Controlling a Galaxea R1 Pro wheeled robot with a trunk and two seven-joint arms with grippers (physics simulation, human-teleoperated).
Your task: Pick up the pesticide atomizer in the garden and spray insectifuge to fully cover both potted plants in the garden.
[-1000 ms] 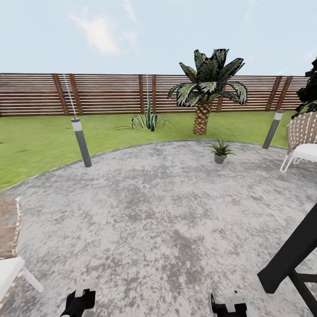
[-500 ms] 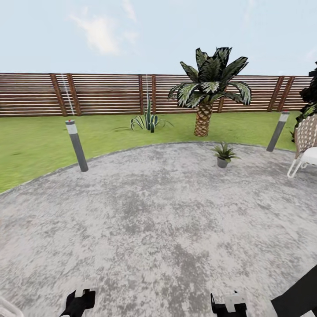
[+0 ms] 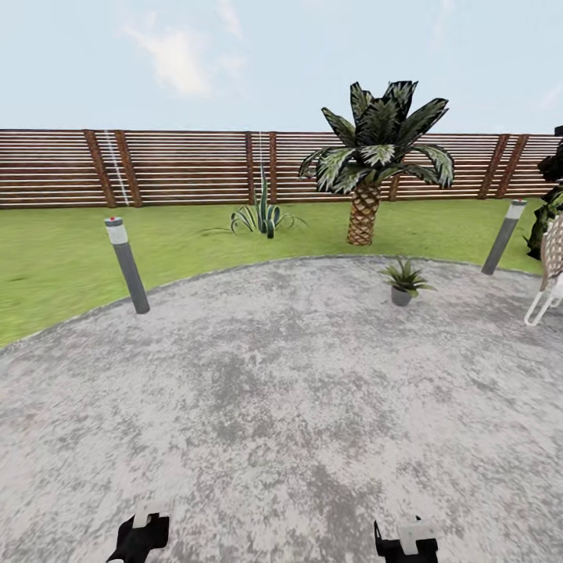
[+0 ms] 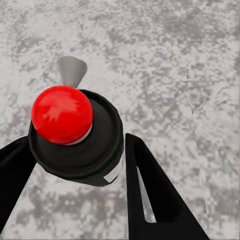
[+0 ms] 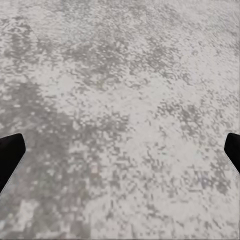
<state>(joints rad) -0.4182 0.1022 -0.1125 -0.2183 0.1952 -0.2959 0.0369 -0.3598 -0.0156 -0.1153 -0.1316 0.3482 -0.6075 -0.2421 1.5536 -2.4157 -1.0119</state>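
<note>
In the left wrist view my left gripper (image 4: 77, 145) is shut on the pesticide atomizer (image 4: 75, 135), a dark bottle seen from above, with its red top (image 4: 62, 113) and pale spray head (image 4: 71, 70) above the grey paving. One potted plant (image 3: 403, 280), a small green rosette in a grey pot, stands on the far right part of the round patio (image 3: 266, 391), well ahead of both arms. The second potted plant is out of view. My right gripper (image 5: 122, 150) is open over bare paving. Both grippers, left (image 3: 141, 536) and right (image 3: 407, 539), sit low at the head view's bottom edge.
Two grey lamp posts (image 3: 125, 264) (image 3: 504, 237) stand at the patio's rim. Beyond lie the lawn (image 3: 62, 250), a striped agave (image 3: 262, 215), a big palm (image 3: 367, 180) and the slatted wooden fence (image 3: 188, 168). A white chair (image 3: 551, 274) pokes in at the right edge.
The camera has moved forward over the patio. The wicker chair at the left and the dark frame at the lower right have left the view. Both grippers keep their pose.
</note>
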